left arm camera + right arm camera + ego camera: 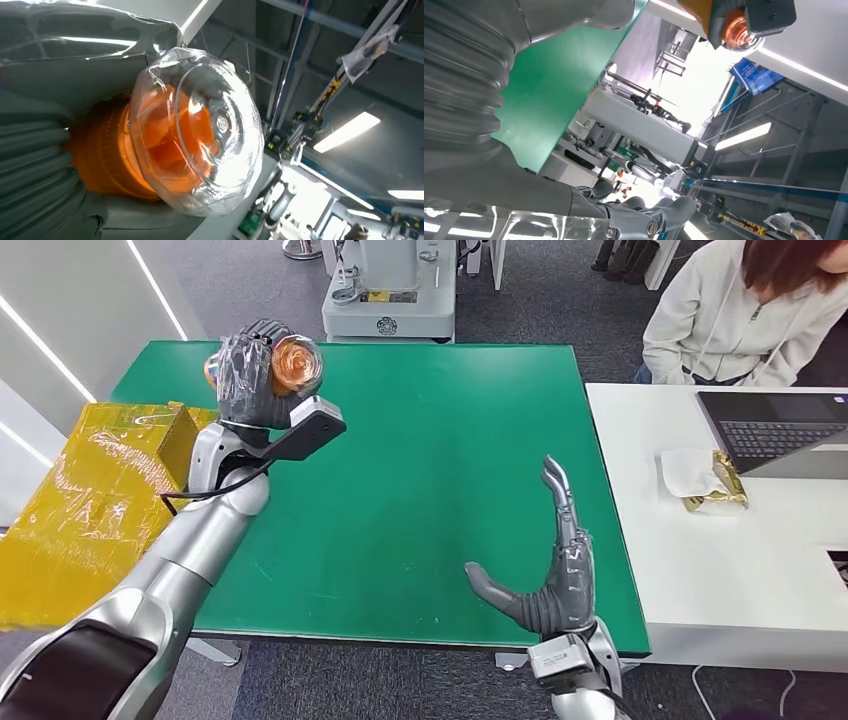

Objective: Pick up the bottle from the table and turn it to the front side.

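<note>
My left hand (pixel 252 380) grips a bottle (pixel 295 365) with orange contents and a clear rounded end, raised above the far left part of the green table (pixel 430 460). The clear end faces my head camera. In the left wrist view the bottle (pixel 185 135) is close up, its orange body sunk into the hand (pixel 45 165) and its transparent end pointing away from the wrist. My right hand (pixel 555 565) hovers over the near right part of the table, fingers spread and upright, holding nothing. The right wrist view catches the bottle (pixel 738 31) far off.
A yellow wrapped box (pixel 90 490) sits at the table's left edge. A white desk (pixel 720 560) on the right carries a laptop (pixel 775 430) and a gold packet (pixel 722 485). A person (pixel 740 310) sits behind it. A grey machine (pixel 390 290) stands beyond the table.
</note>
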